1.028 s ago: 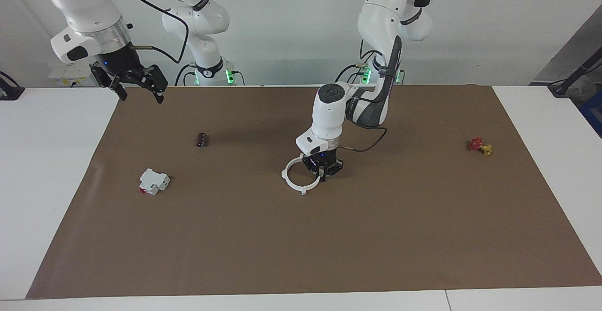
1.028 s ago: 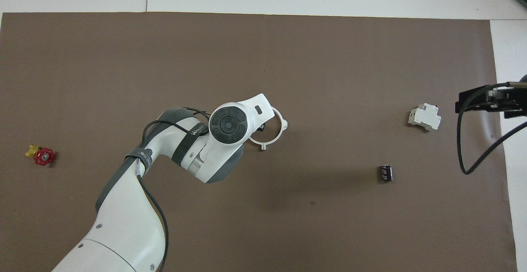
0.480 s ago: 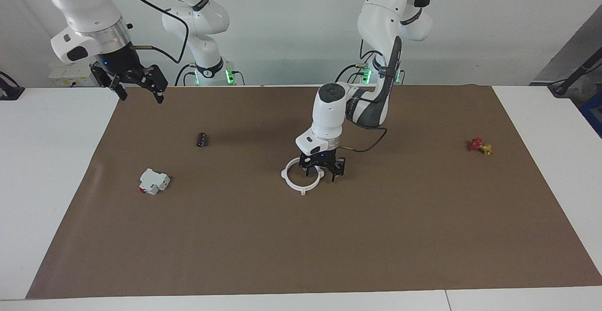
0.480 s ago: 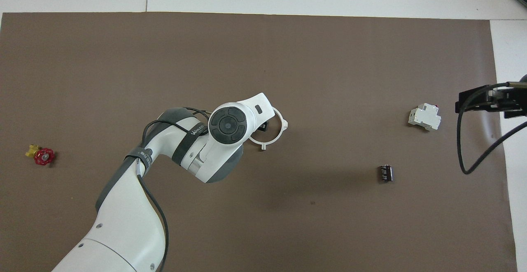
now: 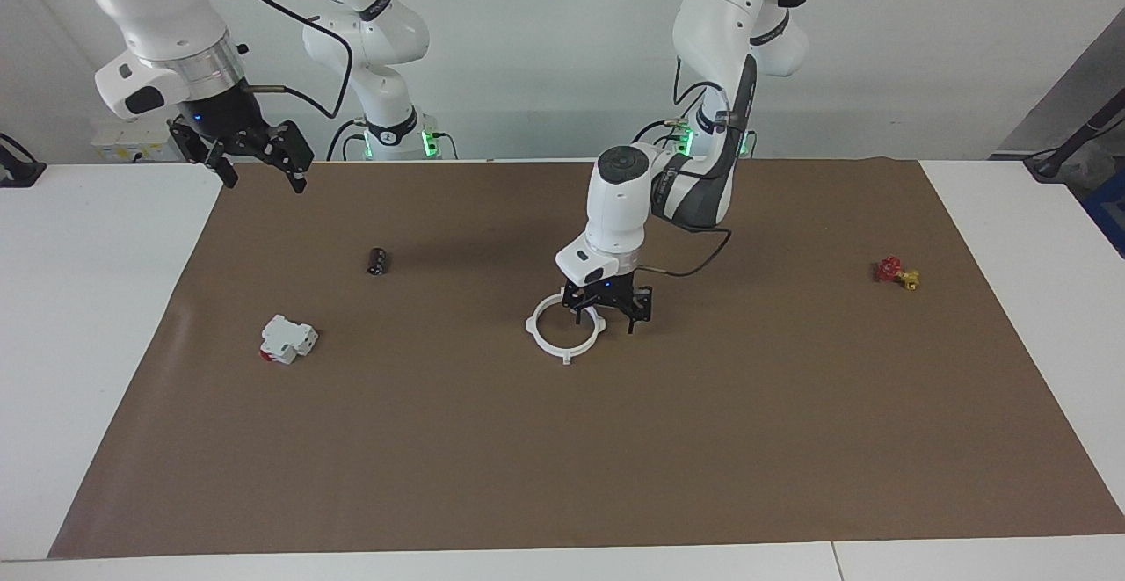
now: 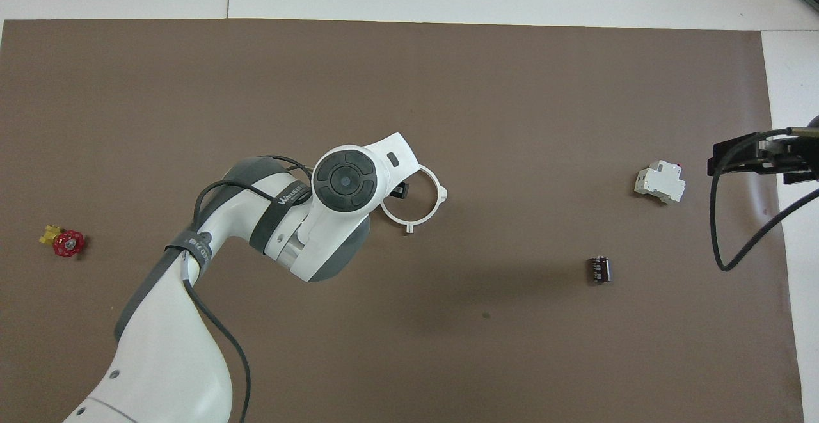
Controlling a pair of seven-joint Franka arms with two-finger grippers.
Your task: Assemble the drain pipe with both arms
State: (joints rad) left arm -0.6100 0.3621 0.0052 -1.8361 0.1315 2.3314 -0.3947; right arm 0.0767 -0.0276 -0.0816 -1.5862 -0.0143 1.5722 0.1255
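White thin plastic ring (image 5: 565, 331) flat on brown mat, under left gripper (image 5: 607, 307) (fingers spread, holding nothing); right gripper (image 5: 256, 157) waits, spread, empty.

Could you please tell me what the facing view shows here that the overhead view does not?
Only the facing view clearly shows the left gripper's open fingers above the thin white plastic drain pipe ring; both views show the open right gripper raised at the mat's edge. The facing view also shows more of the ring's outline. Both show the blocky white-and-red part and small black cylinder.
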